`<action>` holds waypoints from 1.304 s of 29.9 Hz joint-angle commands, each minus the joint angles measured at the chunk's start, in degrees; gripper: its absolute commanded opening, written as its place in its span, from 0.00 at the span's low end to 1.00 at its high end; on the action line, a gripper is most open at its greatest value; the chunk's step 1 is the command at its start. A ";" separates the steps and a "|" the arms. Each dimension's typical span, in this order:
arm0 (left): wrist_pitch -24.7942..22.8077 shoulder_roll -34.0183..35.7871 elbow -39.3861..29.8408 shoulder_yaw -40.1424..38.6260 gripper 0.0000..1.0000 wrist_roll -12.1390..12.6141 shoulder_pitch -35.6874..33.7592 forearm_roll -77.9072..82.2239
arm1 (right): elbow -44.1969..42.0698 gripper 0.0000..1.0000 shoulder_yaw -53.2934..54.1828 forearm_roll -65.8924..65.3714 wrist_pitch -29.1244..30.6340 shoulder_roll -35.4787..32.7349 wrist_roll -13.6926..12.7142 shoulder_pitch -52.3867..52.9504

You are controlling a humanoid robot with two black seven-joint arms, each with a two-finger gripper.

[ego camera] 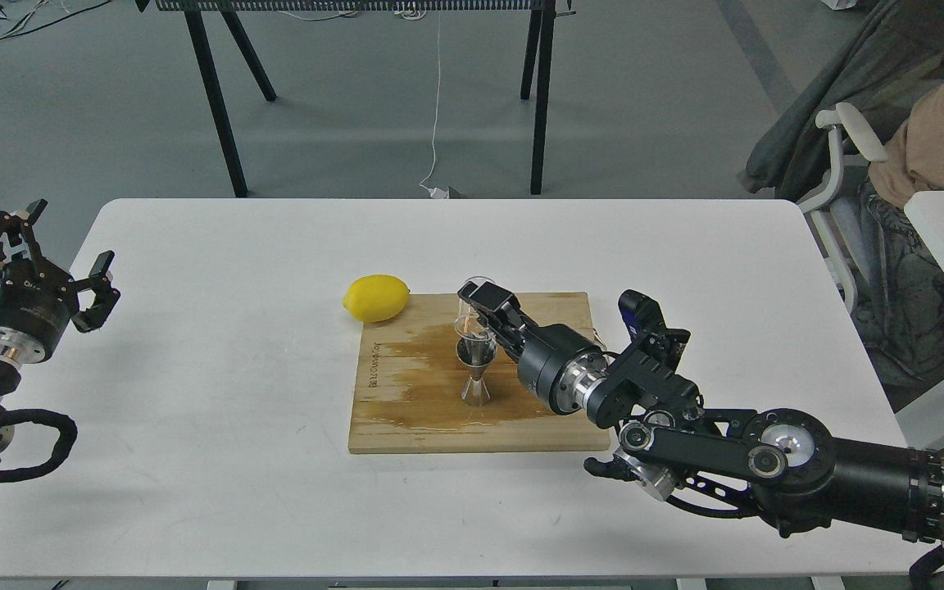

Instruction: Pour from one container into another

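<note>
Near the middle of the frame, the right gripper (478, 310) pinches the clear glass cup (472, 315) and holds it directly above the steel jigger (477, 373), which stands upright on the wooden cutting board (554, 426). The cup's open rim appears to sit at or just over the jigger's upper mouth, though whether they touch cannot be told. The cup looks tipped far over, its mouth down toward the jigger, and no stream of liquid is visible (the glass is too clear and small to judge its contents). The board carries a broad dark wet-looking patch around and left of the jigger, which suggests liquid has reached the wood. I judge the pour to be either under way or just finishing; what remains at the least is setting the cup down. A lemon (376, 297) lies at the board's upper left corner. At the left edge of the frame the left gripper (62, 274) hovers with its fingers spread, holding nothing, well apart from the board over the white bench (193, 459).
</note>
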 commanded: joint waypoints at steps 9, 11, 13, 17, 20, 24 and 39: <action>0.00 0.05 0.00 0.01 0.97 0.00 0.00 0.00 | 0.09 0.36 -2.72 -0.20 0.00 0.09 0.44 1.78; 0.00 0.05 0.09 0.01 0.97 0.00 0.00 0.00 | 0.09 0.37 -3.07 -0.20 0.00 0.00 0.44 2.48; 0.00 0.05 0.00 0.01 0.97 0.00 0.00 0.00 | 0.09 0.37 -3.86 -0.20 0.00 0.00 0.53 2.66; 0.00 0.05 0.09 0.01 0.97 0.00 0.00 0.00 | 0.09 0.37 -6.15 -0.20 0.00 0.00 0.53 4.15; 0.00 0.05 0.09 0.01 0.97 0.00 0.00 0.00 | 0.09 0.37 -6.50 -0.20 0.00 0.00 0.53 4.68; 0.00 0.05 0.00 -0.16 0.97 0.00 0.00 0.00 | 0.09 0.37 -6.94 -0.37 0.00 0.00 0.62 4.94; 0.00 0.05 0.01 0.01 0.97 0.00 0.00 0.00 | -0.09 0.37 -8.44 -2.57 0.00 -0.44 0.80 6.35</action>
